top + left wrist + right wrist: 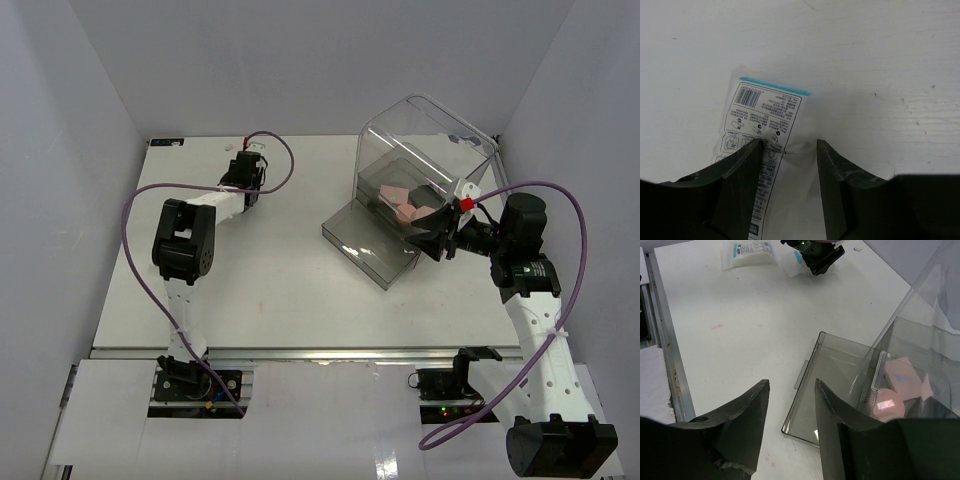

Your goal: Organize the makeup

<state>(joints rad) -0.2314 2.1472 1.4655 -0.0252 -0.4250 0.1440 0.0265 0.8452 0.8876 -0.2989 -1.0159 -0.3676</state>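
1. Arms are working at opposite sides of the white table [290, 300] in the overhead view. The left gripper [245, 168] is reaching down at the far left corner. The right gripper [440, 238] is hanging just beside the clear box [440, 130], whose drawer [365, 245] is standing pulled out toward the middle of the table. Pink sponges [405, 205] are lying inside the box, behind the drawer opening.

2. The left wrist camera is looking down on a flat white packet [765, 110] with a barcode, small print and a teal strip along its far edge. The packet is lying on the table. The left gripper's jaws are standing partly apart and straddling the packet's near half. One finger [742, 175] is touching a crease in the packet, and the other is sitting at or just past the opposite edge. Whether the packet is gripped cannot be told.

3. The right wrist camera is showing the right gripper's jaws a moderate gap apart and holding nothing, above bare table just beside the drawer's front corner. The drawer tray is showing nothing inside. Past it, the pink sponges and a rounder pink piece [887, 405] are resting inside the box. At the far end of the table a second packet [747, 251] is lying just beside the left gripper.
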